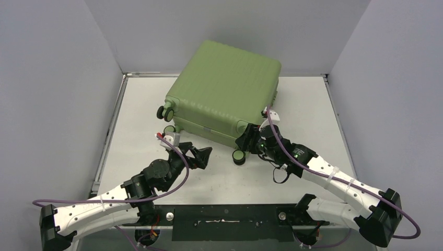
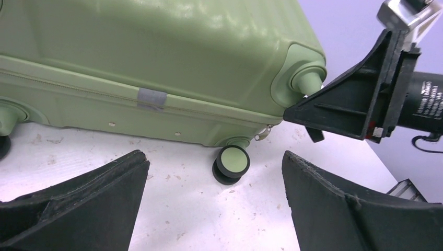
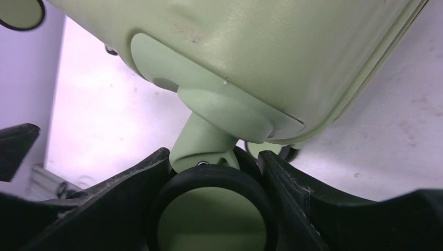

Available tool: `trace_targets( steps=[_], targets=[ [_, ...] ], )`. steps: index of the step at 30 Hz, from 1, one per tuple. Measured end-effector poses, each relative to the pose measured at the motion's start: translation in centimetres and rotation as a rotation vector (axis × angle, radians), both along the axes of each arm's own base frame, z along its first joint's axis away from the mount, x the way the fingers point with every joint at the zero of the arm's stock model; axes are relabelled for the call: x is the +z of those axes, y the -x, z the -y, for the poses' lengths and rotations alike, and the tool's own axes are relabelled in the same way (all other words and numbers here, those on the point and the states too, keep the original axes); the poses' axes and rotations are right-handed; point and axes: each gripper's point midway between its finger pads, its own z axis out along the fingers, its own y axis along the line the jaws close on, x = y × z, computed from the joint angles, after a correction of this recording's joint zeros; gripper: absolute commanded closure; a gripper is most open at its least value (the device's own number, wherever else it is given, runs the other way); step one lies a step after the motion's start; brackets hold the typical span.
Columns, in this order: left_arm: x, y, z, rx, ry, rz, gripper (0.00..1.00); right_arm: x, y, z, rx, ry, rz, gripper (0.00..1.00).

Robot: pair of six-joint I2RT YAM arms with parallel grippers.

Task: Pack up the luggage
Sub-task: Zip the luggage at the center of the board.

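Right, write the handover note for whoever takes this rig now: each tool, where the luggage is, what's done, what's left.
Large light-green ribbed hard-shell suitcase: lying flat and closed on the white table, wheels toward the arms.
Left tool: open, empty, held just short of its near side.
Right tool: closed on the black-rimmed green caster wheel at its near right corner.
Done: wheel gripped. Left: contents hidden, so packing unconfirmed; probably the case gets moved next.

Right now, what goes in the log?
suitcase closed | left fingers open, empty | right fingers gripping wheel
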Motion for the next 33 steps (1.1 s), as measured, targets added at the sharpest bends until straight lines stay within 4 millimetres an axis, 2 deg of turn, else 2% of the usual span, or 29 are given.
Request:
trace_targets(
  steps=[9,20,26,33],
  targets=[
    [-0.9,0.0,-0.2,0.008,-0.021,-0.01,0.03,0.6,0.1,0.9,0.11,0.26,0.104,1.0],
    [-1.7,-0.1,-0.2,0.013,-0.037,-0.019,0.03,0.6,-0.2,1.2,0.212,0.403,0.216,1.0],
    [-1.8,-0.1,-0.3,0.017,-0.028,-0.026,0.03,0.7,-0.2,-0.1,0.248,0.399,0.267,1.0],
    [-1.5,0.0,-1.3,0.042,-0.019,-0.022,0.03,0.3,-0.8,-3.2,0.273,0.368,0.289,1.0]
  ],
)
